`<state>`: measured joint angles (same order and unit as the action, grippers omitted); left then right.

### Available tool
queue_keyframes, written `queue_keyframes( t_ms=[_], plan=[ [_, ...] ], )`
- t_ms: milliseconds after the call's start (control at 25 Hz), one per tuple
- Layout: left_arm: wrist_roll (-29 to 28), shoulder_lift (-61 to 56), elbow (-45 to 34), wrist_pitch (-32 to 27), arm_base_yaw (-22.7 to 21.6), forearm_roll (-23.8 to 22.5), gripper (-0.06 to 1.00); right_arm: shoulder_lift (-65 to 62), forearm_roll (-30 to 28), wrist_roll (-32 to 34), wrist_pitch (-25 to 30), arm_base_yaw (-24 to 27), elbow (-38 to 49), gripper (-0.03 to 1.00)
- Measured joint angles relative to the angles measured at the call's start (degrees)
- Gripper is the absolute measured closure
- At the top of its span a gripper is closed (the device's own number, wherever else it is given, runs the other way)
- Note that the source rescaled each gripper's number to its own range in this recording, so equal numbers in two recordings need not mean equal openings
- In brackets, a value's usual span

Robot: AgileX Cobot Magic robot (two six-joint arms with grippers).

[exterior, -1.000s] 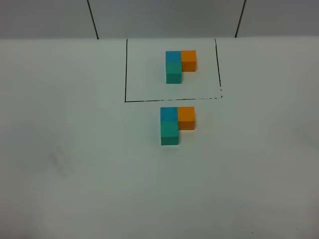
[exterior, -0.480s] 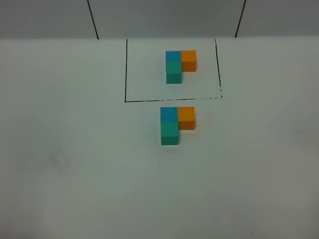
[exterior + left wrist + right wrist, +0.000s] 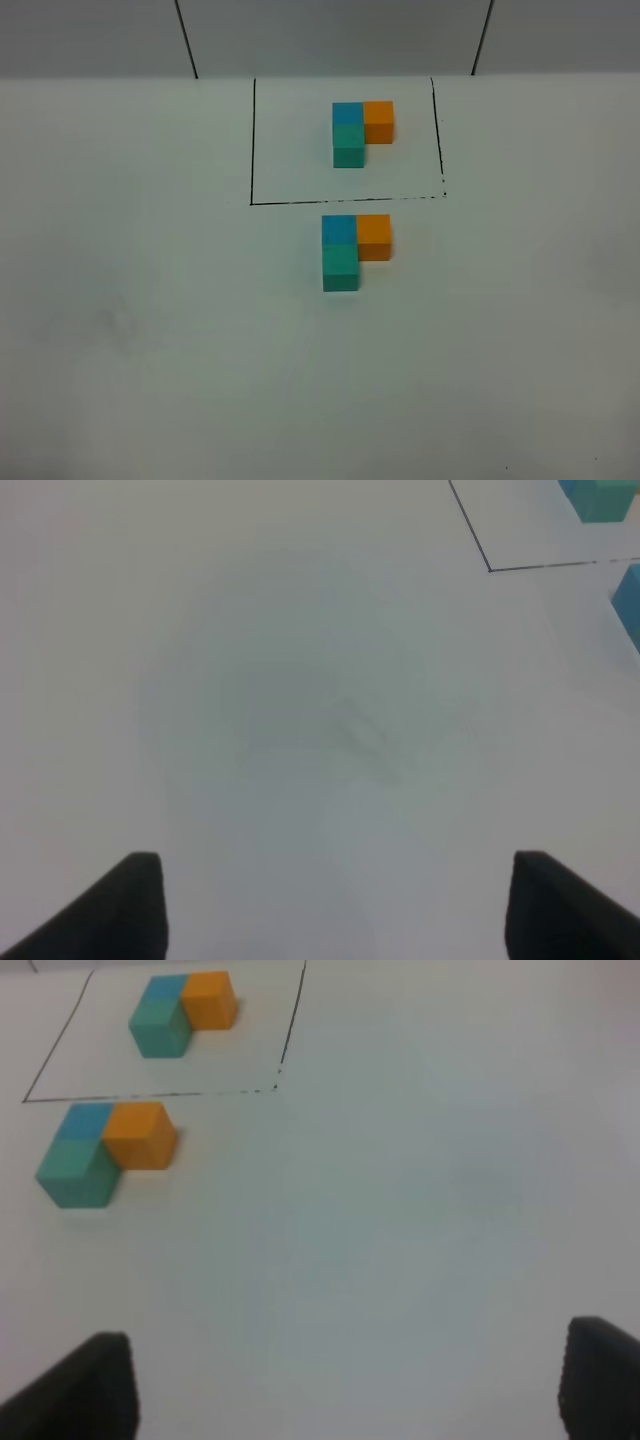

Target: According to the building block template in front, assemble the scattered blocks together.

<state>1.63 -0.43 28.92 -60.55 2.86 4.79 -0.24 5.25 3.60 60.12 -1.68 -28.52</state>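
The template [image 3: 360, 130] is an L of blue, teal-green and orange cubes inside a thin black drawn rectangle [image 3: 252, 150] at the back of the white table. Just in front of the frame, the unframed blue cube [image 3: 339, 229], teal-green cube [image 3: 340, 267] and orange cube [image 3: 373, 237] sit touching in the same L. Both clusters also show in the right wrist view, framed [image 3: 180, 1010] and unframed [image 3: 105, 1150]. My left gripper [image 3: 335, 905] is open and empty over bare table. My right gripper [image 3: 345, 1385] is open and empty, away from the cubes. Neither arm shows in the high view.
The white table [image 3: 150, 350] runs to a grey back wall [image 3: 330, 35] with two dark vertical seams. In the left wrist view a corner of the black frame [image 3: 488, 568] and slivers of teal and blue cubes show at the picture's edge.
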Motion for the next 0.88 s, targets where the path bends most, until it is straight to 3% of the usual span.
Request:
queue_keyframes(
  t_ms=[880],
  plan=[
    [0.0,0.0,0.0,0.0,0.0,0.0,0.45,0.0,-1.4,2.0,0.0,0.0,0.0,0.24]
  ],
)
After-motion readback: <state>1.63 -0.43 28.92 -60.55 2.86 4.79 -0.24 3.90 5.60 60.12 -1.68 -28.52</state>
